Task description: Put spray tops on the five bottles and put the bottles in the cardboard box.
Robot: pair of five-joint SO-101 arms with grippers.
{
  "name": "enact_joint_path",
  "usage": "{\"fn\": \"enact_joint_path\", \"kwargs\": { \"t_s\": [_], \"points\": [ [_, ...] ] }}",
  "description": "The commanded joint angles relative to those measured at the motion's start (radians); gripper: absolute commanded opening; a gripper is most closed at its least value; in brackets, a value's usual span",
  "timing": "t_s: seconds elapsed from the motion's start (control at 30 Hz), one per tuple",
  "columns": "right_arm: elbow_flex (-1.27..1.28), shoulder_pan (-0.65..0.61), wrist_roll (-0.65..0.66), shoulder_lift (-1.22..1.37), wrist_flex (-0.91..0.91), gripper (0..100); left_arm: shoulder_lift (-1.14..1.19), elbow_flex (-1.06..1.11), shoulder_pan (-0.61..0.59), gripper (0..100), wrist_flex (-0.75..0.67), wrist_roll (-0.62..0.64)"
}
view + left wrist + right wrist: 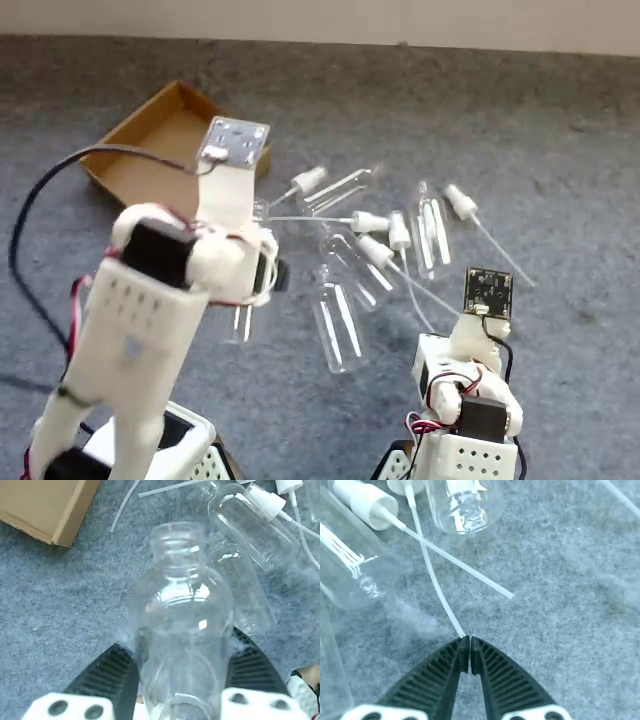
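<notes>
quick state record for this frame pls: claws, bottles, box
left claw: shut on bottle, neck open, no spray top
right claw: shut, tips at the end of a spray tube
other bottles: lying on carpet among loose spray tops
cardboard box: no bottle seen inside

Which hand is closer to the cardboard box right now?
Left. The left hand, shut on a bottle, is near the box; the right hand is farther off, in front of the loose bottles.

Clear capless bottle (182, 630) between fingers (112, 675), spray tops (368, 222) lying loose
</notes>
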Motion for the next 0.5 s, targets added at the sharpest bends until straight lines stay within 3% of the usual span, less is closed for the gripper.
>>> {"fn": "enact_joint_path", "kwargs": {
  "t_s": [0.0,0.2,0.47],
  "points": [
    [0.119,0.012,0.002,-0.005,-0.022,1.6,-0.137,0.008,0.008,9,0.003,-0.008],
    [0.119,0.012,0.002,-0.005,-0.022,1.6,-0.298,0.124,0.007,9,-0.077,-0.025],
    [0.119,0.012,0.002,-0.005,-0.022,1.6,-0.544,0.429,0.007,9,-0.295,-0.39]
  ]
}}
